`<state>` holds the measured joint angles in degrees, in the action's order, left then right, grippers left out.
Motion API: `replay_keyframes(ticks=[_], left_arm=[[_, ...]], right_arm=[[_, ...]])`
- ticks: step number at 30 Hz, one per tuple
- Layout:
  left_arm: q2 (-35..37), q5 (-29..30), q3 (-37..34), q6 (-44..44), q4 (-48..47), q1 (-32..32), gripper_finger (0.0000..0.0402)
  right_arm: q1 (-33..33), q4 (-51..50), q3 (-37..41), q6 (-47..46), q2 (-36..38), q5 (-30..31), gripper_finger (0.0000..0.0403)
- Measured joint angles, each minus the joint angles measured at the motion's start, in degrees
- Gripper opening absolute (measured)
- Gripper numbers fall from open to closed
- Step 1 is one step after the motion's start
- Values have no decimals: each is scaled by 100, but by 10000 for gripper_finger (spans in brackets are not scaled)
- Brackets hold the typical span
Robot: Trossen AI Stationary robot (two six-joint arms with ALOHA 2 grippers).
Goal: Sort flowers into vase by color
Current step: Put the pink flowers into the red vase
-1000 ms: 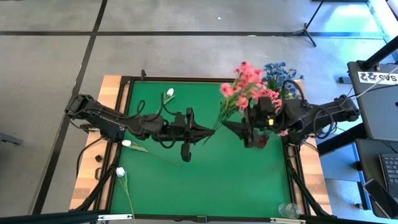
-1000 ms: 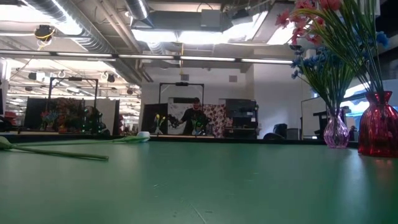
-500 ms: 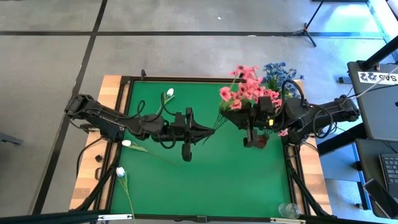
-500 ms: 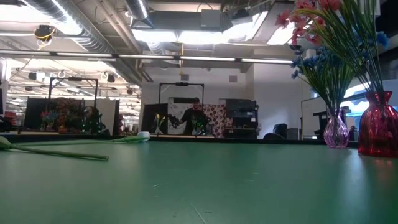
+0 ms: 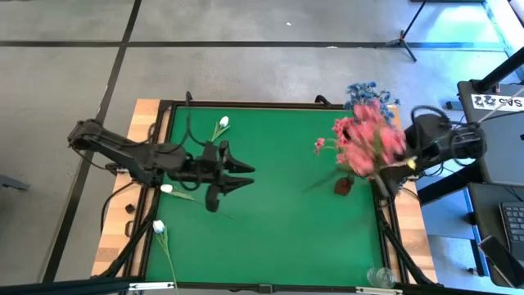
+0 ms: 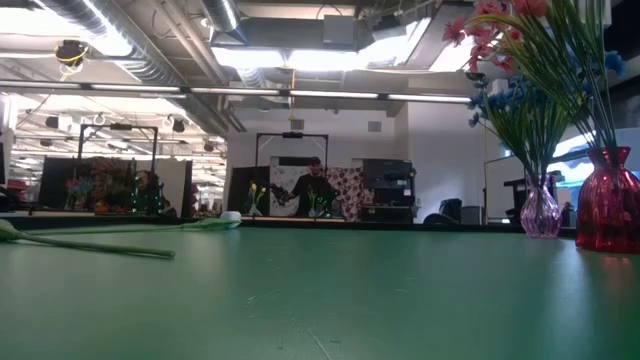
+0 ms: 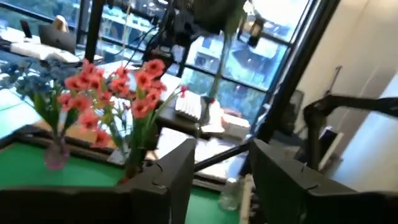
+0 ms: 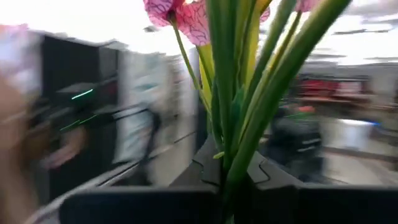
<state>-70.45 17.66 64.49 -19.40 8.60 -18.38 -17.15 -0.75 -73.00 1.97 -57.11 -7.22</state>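
A pink flower spray (image 5: 367, 146) is up in the air at the table's right side, blurred, with my right gripper (image 5: 406, 164) shut on it. More pink flowers (image 7: 112, 93) stand in the red vase (image 6: 607, 200), and blue flowers (image 5: 368, 92) stand in the clear purple vase (image 6: 540, 213). Three white flowers lie flat on the green mat: (image 5: 223, 123), (image 5: 166, 188), (image 5: 158, 227). My left gripper (image 5: 246, 174) stands open left of the mat's middle, with nothing between its fingers. My right gripper pinches the pink spray's green stems (image 8: 239, 168) between its two fingers. The stems run on past the fingers, with the pink blossoms (image 8: 180, 12) at their far end. The spray is lifted clear of the table.
The two vases stand close together at the mat's far right corner. A black frame (image 5: 246, 104) runs round the mat. A small clear object (image 5: 378, 277) sits at the near right corner. The mat's middle and near part are bare.
My left gripper has opened, let go of the pink spray's stem and drawn back toward the table's left edge. My right gripper has shut on the spray and carried it up and toward the right edge, fast enough to blur.
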Motion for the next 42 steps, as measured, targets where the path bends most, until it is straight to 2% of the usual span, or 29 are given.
replay_keyframes(ticks=[1, 3, 8, 11, 17, 22, 28, 37, 42], left_arm=[[55, 1, 0, 0, 12, -36, 156], [179, -3, 0, 69, 5, -95, 160], [283, -23, 0, 101, 486, -134, 162], [282, -19, 0, 45, 635, -126, 162], [279, 91, 0, 2, 645, -95, 162], [260, 152, 0, 43, 590, -24, 162], [257, 154, 0, 248, 515, 32, 162], [257, 149, 0, 653, 466, 27, 162], [257, 239, 0, 921, 466, 27, 162]], right_arm=[[-78, -222, -2, 122, 77, -266, 9], [-329, -856, -6, 411, 254, -389, 9], [-1185, -2580, -2, 705, 913, 447, 6], [-1769, -3183, -3, 598, 1168, 860, 4], [-2811, -4555, -1, 500, 1599, 1305, 4], [-3339, -5382, -1, 247, 1848, 1588, 3], [-3636, -5320, 367, 380, 2390, 2503, 3], [-3650, -4181, 1809, 490, 3997, 2720, 3], [-3650, -3865, 2454, 605, 4525, 3029, 3]])
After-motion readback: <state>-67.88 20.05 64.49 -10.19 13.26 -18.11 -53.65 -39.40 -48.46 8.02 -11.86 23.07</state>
